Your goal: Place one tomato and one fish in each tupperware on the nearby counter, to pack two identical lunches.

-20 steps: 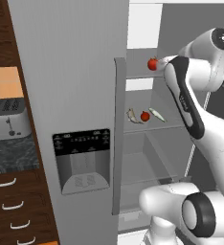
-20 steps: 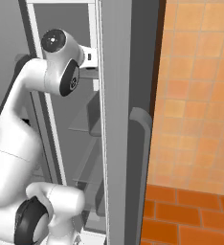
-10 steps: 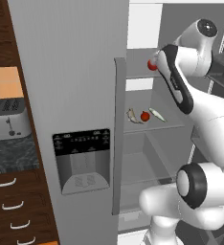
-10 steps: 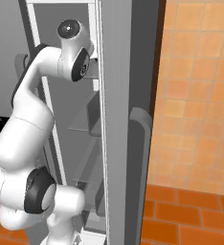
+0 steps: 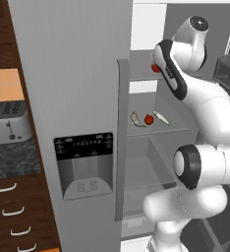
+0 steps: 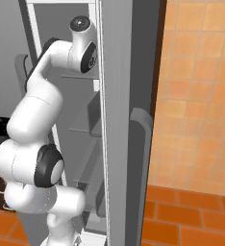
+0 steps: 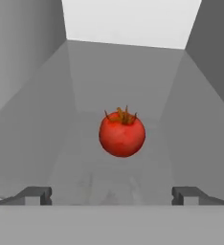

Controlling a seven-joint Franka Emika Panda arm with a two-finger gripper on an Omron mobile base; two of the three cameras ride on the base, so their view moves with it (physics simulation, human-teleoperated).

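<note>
In the hand view a glossy red tomato (image 7: 122,135) with a brownish stem top sits on a grey fridge shelf, straight ahead of my gripper (image 7: 112,196). The gripper is open; its fingertips (image 7: 35,195) stand wide apart, short of the tomato, with nothing between them. In the left base view the same tomato (image 5: 155,68) peeks out on the upper shelf behind my forearm. One shelf down lie a second tomato (image 5: 148,119) and two slender fish (image 5: 135,118), (image 5: 161,117). The black counter (image 5: 14,158) is at the left. The tupperware is out of view.
The grey fridge door with its long handle (image 5: 122,142) and dispenser panel (image 5: 84,165) stands left of the open compartment. A steel toaster (image 5: 6,123) sits on the counter above wood drawers (image 5: 11,211). The other fridge door (image 6: 129,120) and an orange tiled wall (image 6: 201,96) are on the right.
My arm has swung left and risen, carrying the hand in over the upper shelf toward the tomato, which my forearm now partly covers. The gripper stayed open.
</note>
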